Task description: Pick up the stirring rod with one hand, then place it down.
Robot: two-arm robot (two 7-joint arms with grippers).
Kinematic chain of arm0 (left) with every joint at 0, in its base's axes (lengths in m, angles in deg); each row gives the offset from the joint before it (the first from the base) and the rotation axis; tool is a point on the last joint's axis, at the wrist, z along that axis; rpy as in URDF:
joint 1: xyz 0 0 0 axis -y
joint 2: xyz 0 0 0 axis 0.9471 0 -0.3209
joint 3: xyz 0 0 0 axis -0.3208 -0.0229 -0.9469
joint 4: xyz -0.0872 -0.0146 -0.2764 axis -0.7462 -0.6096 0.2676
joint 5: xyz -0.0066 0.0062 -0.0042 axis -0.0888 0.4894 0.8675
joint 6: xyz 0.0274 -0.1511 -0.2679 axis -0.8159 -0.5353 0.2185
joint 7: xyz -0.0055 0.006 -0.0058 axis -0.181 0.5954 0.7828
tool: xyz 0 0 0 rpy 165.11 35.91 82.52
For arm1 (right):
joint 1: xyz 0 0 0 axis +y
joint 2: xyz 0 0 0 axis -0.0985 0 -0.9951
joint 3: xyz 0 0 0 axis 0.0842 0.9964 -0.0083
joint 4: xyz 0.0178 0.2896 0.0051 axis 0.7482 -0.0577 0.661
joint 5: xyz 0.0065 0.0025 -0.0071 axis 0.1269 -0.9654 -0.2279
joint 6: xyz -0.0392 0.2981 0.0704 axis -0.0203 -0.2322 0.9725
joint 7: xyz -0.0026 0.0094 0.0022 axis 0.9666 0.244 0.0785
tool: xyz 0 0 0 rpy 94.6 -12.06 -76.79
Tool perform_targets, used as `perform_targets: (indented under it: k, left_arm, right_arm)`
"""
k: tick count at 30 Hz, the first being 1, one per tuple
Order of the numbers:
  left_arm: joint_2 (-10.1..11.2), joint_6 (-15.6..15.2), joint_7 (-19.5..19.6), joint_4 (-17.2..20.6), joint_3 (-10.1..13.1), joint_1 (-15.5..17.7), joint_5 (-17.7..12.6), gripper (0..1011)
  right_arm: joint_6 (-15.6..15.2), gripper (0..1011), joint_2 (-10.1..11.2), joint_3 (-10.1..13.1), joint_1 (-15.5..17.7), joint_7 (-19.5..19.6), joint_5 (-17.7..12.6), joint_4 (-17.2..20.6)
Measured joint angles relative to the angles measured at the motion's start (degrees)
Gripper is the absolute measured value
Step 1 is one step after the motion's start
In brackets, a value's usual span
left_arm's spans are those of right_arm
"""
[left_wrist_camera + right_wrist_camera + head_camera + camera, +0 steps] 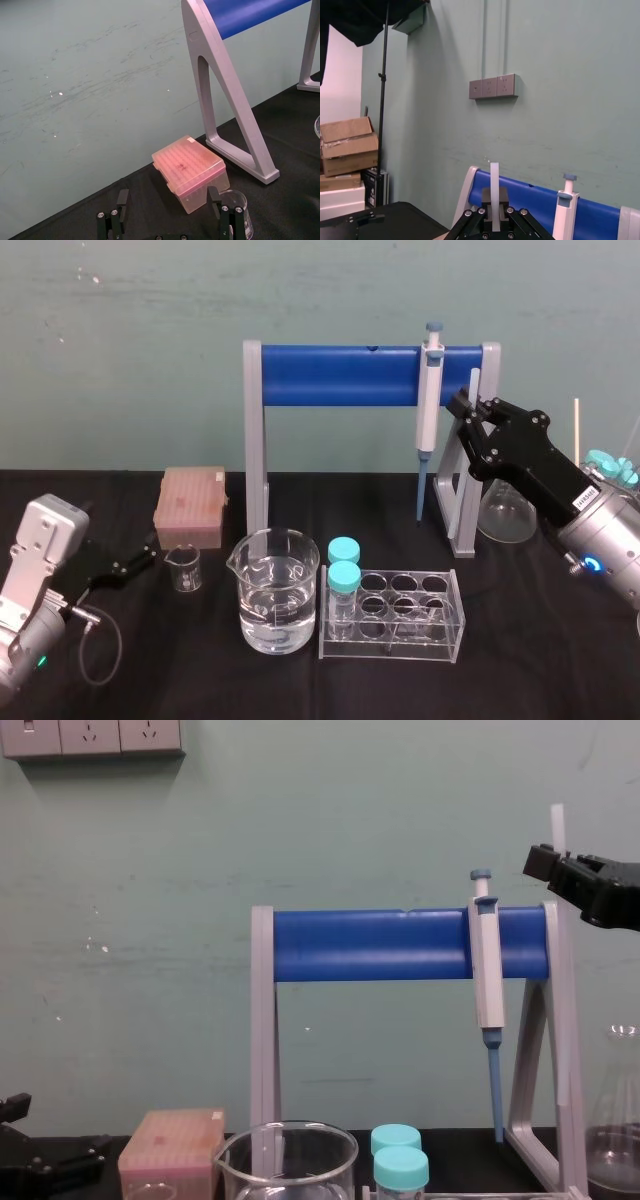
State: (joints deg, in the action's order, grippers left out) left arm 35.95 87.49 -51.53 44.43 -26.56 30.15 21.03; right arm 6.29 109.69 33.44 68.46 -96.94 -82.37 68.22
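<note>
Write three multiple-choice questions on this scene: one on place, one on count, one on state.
1. Where is the pipette? A) hanging on the blue bar B) lying flat C) standing in a cup
2. How many teal-capped tubes stand in the clear rack? A) one B) two C) four
3. The right gripper is: A) open and empty B) shut on the stirring rod C) shut on the pipette
1A, it hangs from the bar; 2B, two teal caps show; 3B, the rod stands upright between its shut jaws. The left gripper sits parked, low at left.
</note>
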Motion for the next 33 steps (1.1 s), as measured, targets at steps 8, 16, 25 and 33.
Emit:
perform_targets:
  k: [8,16,25,33]
  left_arm:
    - [0.0,0.0,0.0,0.0,0.0,0.0,0.0,1000]
    - [0.0,0.0,0.0,0.0,0.0,0.0,0.0,1000]
    - [0.0,0.0,0.0,0.0,0.0,0.0,0.0,1000]
    - [0.0,0.0,0.0,0.0,0.0,0.0,0.0,1000]
  right_arm:
    - [-0.04,69,0.01,-0.05,-0.01,-0.02,0.01,-0.06]
    - [-0.11,69,0.01,-0.05,0.0,0.01,-0.01,-0.05]
    - [-0.14,70,0.01,-0.08,0.02,0.01,-0.08,-0.3]
    - [-0.2,70,0.04,-0.07,0.17,0.02,-0.12,-0.31]
